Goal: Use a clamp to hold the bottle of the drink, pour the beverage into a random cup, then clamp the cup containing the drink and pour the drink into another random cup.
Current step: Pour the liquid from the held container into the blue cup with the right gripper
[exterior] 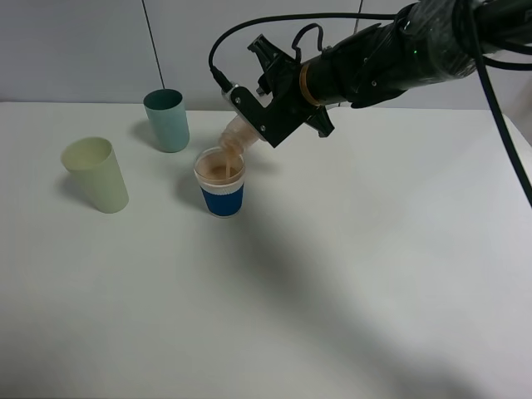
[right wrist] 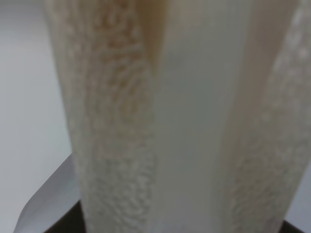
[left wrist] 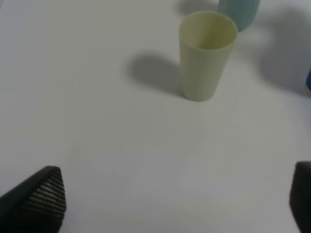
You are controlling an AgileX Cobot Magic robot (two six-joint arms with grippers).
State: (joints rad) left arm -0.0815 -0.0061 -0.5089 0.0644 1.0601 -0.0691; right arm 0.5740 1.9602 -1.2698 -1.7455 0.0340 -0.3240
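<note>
One tilted bottle (exterior: 237, 134) over blue-sleeved cup (exterior: 223, 198)

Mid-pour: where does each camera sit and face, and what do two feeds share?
Exterior high: mounted high, looking down on the table; right arm and right gripper tilt the bottle over the blue-sleeved cup.
Left wrist: on the left arm, facing the yellow-green tumbler past the fingertips of the open left gripper.
Right wrist: on the right arm; blurred bottle fills the frame.
Shared: exterior and left wrist both show that tumbler and the teal tumbler.
</note>
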